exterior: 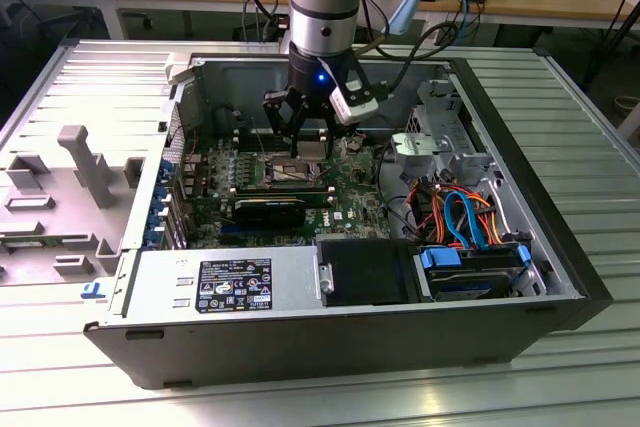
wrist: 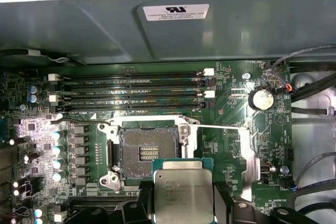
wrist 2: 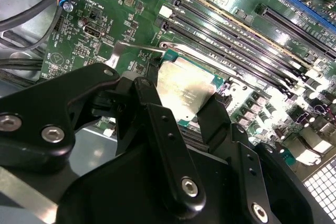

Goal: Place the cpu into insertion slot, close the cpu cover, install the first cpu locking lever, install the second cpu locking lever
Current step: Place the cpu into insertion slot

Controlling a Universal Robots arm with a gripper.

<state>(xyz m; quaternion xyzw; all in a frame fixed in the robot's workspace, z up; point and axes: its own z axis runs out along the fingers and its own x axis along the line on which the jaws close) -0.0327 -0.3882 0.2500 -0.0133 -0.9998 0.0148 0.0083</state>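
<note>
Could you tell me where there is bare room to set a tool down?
The table is bare at the exterior view's right of the case and before it. Inside is crowded: claw holding cpu at the slot, cables beside.

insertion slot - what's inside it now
The insertion slot holds no chip: its dark contact bed lies bare. The cpu, gripped in the pincer, covers one corner of it in the first wrist view, so that corner is hidden.
</note>
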